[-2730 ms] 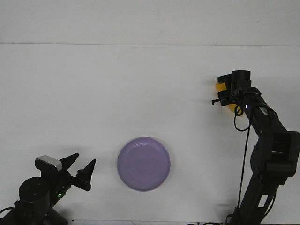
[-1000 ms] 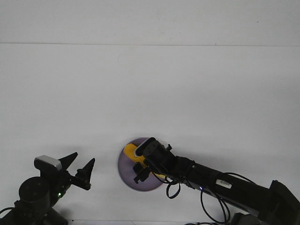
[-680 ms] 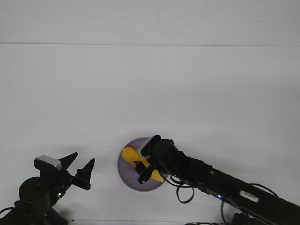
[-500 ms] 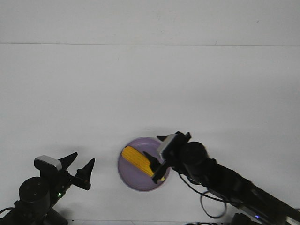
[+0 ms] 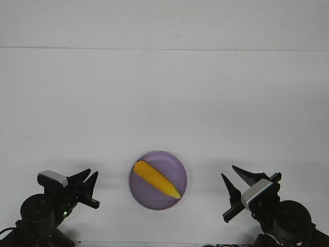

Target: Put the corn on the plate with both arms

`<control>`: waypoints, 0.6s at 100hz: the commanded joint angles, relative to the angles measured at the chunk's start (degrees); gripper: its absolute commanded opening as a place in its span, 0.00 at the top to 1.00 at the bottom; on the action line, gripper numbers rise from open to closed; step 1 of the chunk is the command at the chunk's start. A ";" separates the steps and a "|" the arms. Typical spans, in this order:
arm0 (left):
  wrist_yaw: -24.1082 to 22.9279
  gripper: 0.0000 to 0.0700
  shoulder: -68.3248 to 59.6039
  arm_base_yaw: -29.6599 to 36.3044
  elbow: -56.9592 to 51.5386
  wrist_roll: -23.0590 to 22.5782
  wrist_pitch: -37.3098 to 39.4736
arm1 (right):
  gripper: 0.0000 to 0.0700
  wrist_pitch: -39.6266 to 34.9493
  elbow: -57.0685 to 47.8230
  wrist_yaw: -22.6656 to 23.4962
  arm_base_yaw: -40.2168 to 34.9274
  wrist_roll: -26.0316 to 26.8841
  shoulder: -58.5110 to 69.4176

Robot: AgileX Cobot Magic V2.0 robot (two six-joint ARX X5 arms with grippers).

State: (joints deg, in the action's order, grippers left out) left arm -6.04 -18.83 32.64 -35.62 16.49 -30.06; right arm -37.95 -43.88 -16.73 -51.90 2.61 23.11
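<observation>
Front view, corn (image 5: 156, 179) on plate (image 5: 177, 167), no readable txt

**Camera coverage: single front view**

I have one view only, set high, facing forward and down over the table (image 5: 164, 103). The plate (image 5: 177, 170) sits low-centre; both grippers flank it near the camera. No second view overlaps.

The corn (image 5: 156, 179), earlier clamped by the right gripper (image 5: 237, 189) at the far right, is now released and laid diagonally on the plate (image 5: 176, 164). The right gripper is withdrawn to the near right, jaws spread and empty.
</observation>
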 commanded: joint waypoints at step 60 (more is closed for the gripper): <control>-0.13 0.98 0.20 0.22 -0.55 -1.03 0.61 | 0.98 2.38 0.17 0.17 -0.52 0.35 -0.61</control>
State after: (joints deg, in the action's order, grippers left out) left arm -6.04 -18.68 32.64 -35.62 15.99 -30.06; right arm -36.34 -43.35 -16.56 -51.90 2.44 22.30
